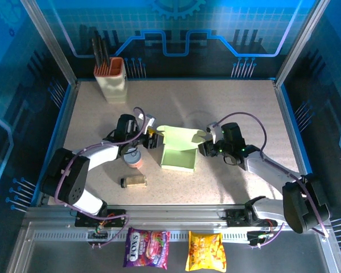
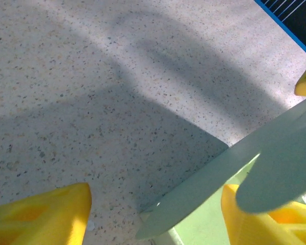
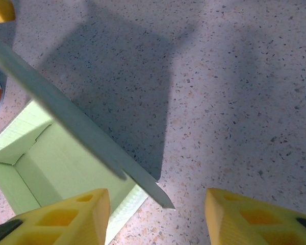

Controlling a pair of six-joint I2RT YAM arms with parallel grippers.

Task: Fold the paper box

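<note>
1. The box [image 1: 177,152] sat mid-table, half formed. Its low walls were up and the back flap stood tall, so I'd guess that flap was the next fold.
2. The left gripper [image 1: 152,139] was at the flap's left end and the right gripper [image 1: 206,147] at its right end, probably to bracket it.
3. Both had their jaws apart with nothing pinched. The flap's edge poked into each gap.

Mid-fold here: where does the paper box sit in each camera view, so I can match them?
Top external: paper box, centre of the table.
Left wrist: paper box lower right, slanting up rightward.
Right wrist: paper box lower left, inside showing.
Shared landmark: its raised flap.
</note>
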